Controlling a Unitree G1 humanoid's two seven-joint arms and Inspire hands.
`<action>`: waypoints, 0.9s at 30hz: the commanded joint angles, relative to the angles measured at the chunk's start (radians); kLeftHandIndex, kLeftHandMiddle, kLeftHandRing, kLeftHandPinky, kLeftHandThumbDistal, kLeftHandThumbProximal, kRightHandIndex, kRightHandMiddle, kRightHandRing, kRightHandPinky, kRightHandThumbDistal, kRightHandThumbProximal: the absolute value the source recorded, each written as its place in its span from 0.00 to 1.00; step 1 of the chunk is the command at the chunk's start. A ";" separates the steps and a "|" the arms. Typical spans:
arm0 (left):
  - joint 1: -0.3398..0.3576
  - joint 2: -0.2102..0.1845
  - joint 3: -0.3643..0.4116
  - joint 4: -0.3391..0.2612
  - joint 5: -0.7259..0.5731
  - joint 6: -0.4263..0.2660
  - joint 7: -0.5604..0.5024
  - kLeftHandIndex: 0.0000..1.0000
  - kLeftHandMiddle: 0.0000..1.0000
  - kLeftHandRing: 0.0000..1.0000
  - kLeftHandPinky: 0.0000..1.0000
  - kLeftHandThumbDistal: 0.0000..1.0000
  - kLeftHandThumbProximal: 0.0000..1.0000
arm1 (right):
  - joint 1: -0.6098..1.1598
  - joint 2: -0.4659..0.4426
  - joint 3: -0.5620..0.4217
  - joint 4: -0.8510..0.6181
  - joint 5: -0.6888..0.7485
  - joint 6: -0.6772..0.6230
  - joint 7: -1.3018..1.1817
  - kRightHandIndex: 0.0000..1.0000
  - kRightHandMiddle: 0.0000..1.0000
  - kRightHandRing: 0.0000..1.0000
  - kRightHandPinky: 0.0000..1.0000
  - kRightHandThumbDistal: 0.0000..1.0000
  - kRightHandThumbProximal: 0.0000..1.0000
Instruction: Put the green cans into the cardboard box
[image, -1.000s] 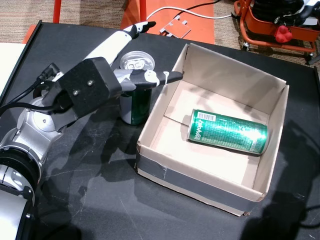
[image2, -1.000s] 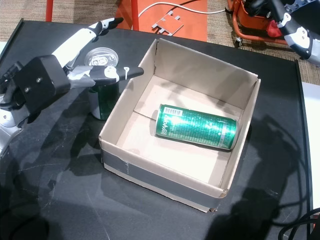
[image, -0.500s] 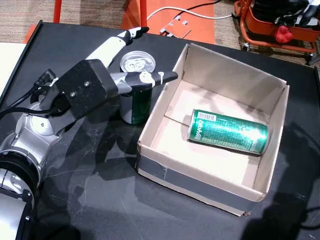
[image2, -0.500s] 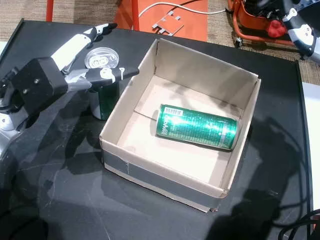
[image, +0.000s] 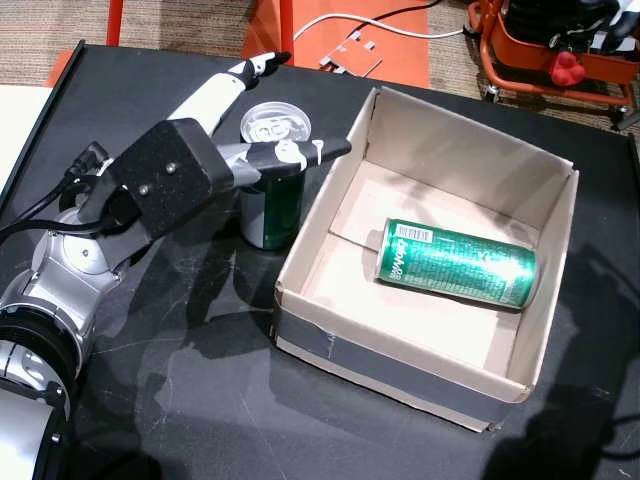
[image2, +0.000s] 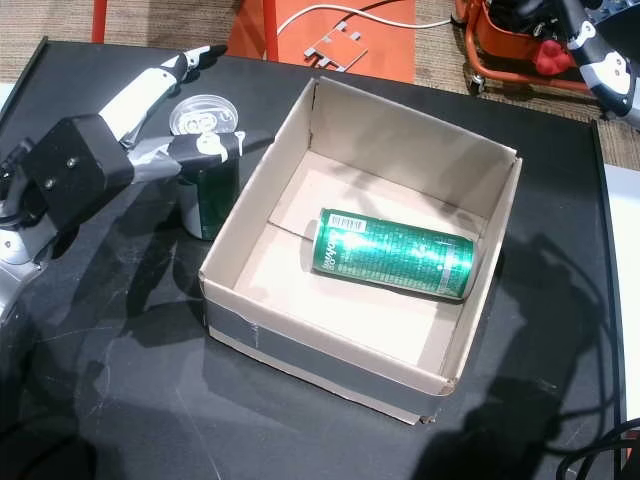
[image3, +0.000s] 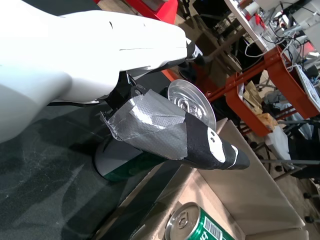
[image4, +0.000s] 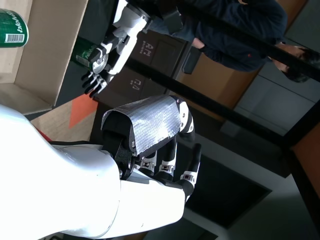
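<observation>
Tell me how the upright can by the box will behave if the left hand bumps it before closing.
The upright can is tall and narrow, so a sideways knock could likely tip it. Once down it would probably roll, like the can lying in the cardboard box. The left hand has fingers spread on both sides, and the smooth wall may slip.

The lying can (image: 456, 265) is glossy green metal; the standing can (image: 272, 180) shows a bright silver lid. The box (image: 560, 250) is matt brown cardboard with grey tape. The table (image: 180, 400) is scuffed, dull black. The left hand (image: 235, 125) is smooth white plastic.
</observation>
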 joint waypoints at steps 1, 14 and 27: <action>0.021 -0.003 -0.004 0.010 0.003 0.014 0.003 1.00 1.00 1.00 1.00 1.00 0.55 | 0.008 -0.012 -0.007 -0.011 0.015 -0.009 0.002 0.68 0.42 0.46 0.69 0.51 0.70; 0.031 -0.003 -0.016 0.010 0.013 0.013 0.006 1.00 1.00 1.00 1.00 1.00 0.54 | 0.005 -0.012 -0.008 -0.001 0.017 -0.002 0.007 0.69 0.41 0.46 0.70 0.46 0.67; 0.039 0.005 -0.044 0.012 0.038 0.012 0.008 1.00 1.00 1.00 1.00 1.00 0.54 | 0.002 -0.014 -0.001 0.002 0.011 0.029 0.003 0.72 0.42 0.46 0.70 0.50 0.59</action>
